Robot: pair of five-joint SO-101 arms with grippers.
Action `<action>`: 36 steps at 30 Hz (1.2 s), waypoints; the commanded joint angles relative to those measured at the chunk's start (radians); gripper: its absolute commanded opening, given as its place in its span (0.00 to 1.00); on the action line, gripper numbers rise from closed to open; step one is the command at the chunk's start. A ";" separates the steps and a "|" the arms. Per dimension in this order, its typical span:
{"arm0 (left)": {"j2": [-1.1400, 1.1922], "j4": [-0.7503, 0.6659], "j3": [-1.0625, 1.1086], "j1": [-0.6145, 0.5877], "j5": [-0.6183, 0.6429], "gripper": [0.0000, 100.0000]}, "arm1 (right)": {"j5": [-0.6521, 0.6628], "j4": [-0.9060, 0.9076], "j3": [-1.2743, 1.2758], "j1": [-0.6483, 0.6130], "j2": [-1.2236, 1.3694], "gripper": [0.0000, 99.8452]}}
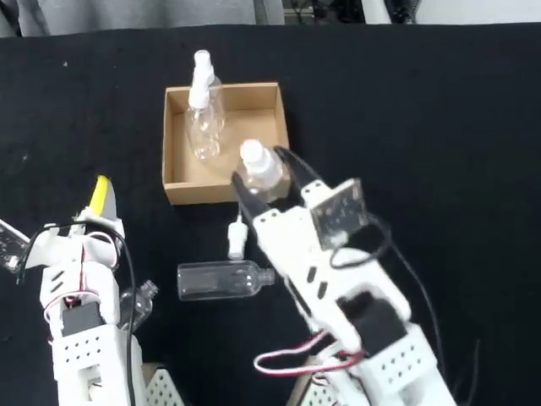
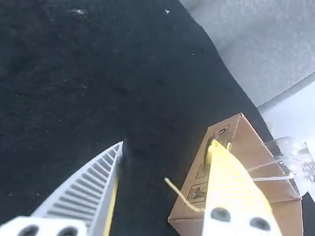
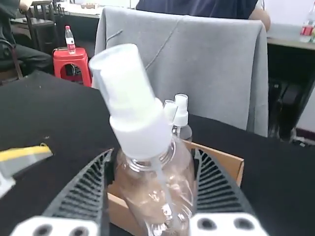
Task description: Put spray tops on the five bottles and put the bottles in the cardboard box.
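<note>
Bottle with spray top (image 3: 147, 172) is clamped in the fingers of the right gripper (image 1: 260, 169) at the lower-right rim of the cardboard box (image 1: 177, 184). 2 capped bottles (image 1: 205, 127) lie inside, and 2 uncapped bottles (image 1: 221, 281) lie on the worktop (image 1: 423, 127). Fingers of the left gripper (image 2: 166, 145) stand apart.

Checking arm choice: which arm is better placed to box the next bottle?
Right: the right end effector holds a clear plastic bottle with white spray top at the brown cardboard box; the left end effector is open and empty.
</note>
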 commanded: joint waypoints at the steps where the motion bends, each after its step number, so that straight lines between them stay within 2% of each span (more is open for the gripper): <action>1: -0.015 -0.002 -0.022 -0.012 0.008 0.25 | -0.028 -0.087 -0.096 -0.002 0.127 0.10; 17: -0.015 -0.002 -0.019 -0.013 0.006 0.25 | -0.028 -0.354 -0.220 -0.127 0.516 0.10; 26: -0.015 -0.002 -0.018 -0.013 0.002 0.25 | -0.028 -0.465 -0.291 -0.127 0.720 0.10; 36: -0.015 -0.002 -0.018 -0.007 0.002 0.25 | -0.048 -0.718 -0.302 -0.127 0.937 0.10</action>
